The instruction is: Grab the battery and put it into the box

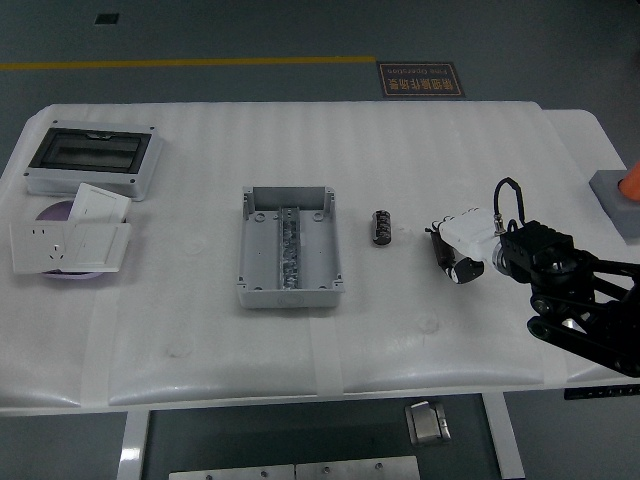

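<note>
A small dark battery (381, 228) lies on the white table, just right of an open grey box (288, 246) with a metal rail along its middle. My right hand (452, 245) comes in from the right and hovers low over the table, a short way right of the battery and apart from it. Its fingers are curled inward and hold nothing. The left arm is out of view.
A grey enclosure with a dark window (90, 160) stands at the back left. White socket plates (68, 243) lie in front of it on a purple disc. A grey block with an orange object (622, 195) sits at the right edge.
</note>
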Available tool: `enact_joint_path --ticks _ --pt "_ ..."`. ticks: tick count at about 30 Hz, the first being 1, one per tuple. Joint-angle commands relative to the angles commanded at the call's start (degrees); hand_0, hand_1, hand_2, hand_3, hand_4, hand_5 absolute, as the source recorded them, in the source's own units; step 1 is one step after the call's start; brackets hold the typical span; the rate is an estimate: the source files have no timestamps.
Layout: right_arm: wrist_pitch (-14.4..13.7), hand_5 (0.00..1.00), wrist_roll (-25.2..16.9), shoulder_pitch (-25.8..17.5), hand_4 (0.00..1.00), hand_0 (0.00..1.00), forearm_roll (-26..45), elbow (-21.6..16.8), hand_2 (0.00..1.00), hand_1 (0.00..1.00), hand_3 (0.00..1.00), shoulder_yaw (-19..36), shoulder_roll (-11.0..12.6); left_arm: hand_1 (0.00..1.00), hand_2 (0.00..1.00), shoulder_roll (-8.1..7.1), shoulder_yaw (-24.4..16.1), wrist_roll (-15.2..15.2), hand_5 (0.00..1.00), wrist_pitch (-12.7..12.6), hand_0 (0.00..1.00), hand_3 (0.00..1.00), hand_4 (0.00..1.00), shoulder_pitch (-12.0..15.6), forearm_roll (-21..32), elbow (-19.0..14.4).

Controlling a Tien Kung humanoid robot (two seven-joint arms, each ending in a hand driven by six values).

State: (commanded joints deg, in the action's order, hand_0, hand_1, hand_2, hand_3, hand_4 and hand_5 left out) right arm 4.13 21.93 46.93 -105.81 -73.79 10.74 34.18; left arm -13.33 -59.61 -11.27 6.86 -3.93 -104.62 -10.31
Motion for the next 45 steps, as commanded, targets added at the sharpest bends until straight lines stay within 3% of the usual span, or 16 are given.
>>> enact_joint_path --ticks 9,17,24,28,33,42,43,45 --pt "-1.17 0.033 -0.69 -0.65 0.179 0.76 -0.52 -0.24 0.634 0.647 0.672 2.33 0.51 0.639 0.574 0.12 0.35 0.16 0.15 0.02 0.639 0.593 0.554 0.02 0.16 0.0" --pt "-3.44 0.003 -2.17 -3.08 0.182 0.745 3.2 -6.28 0.611 0.633 0.657 12.08 0.85 0.639 0.574 0.21 -0.11 0.12 0.151 0.12 0.639 0.593 0.554 0.22 -0.39 0.0" --pt "-6.66 0.002 -4.71 -6.2 0.185 0.74 10.27 -11.86 0.605 0.628 0.655 21.2 -4.95 0.64 0.574 0.4 -0.82 -0.02 0.151 0.25 0.639 0.593 0.555 0.66 -1.23 0.0" --pt "-10.59 0.002 -7.81 -7.26 0.187 0.731 15.01 -13.93 0.609 0.627 0.657 22.9 -9.23 0.639 0.574 0.45 -1.05 -0.15 0.149 0.3 0.639 0.593 0.555 1.01 -1.43 0.0" --pt "-12.86 0.002 -10.2 -7.84 0.203 0.732 18.58 -13.16 0.618 0.63 0.664 19.47 -12.93 0.639 0.574 0.3 -1.32 -0.37 0.15 0.4 0.639 0.592 0.556 1.21 -1.7 0.0" --pt "-14.56 0.051 -10.5 -10.65 0.205 0.734 14.45 -9.62 0.668 0.635 0.689 17.95 -16.73 0.64 0.574 0.07 -1.72 -0.64 0.149 0.52 0.639 0.593 0.556 1.54 -2.01 -0.07" --pt "-14.65 0.176 -10.46 -10.81 0.444 0.841 14.24 -9.42 0.809 0.749 0.998 17.92 -16.88 0.64 0.574 0.08 -1.72 -0.68 0.15 0.56 0.639 0.593 0.557 1.58 -1.99 -0.08" --pt "-14.58 0.176 -10.22 -11.05 0.444 0.841 13.85 -9.06 0.809 0.749 0.998 17.88 -17.01 0.64 0.574 0.1 -1.72 -0.66 0.15 0.53 0.639 0.593 0.557 1.58 -1.89 -0.07"
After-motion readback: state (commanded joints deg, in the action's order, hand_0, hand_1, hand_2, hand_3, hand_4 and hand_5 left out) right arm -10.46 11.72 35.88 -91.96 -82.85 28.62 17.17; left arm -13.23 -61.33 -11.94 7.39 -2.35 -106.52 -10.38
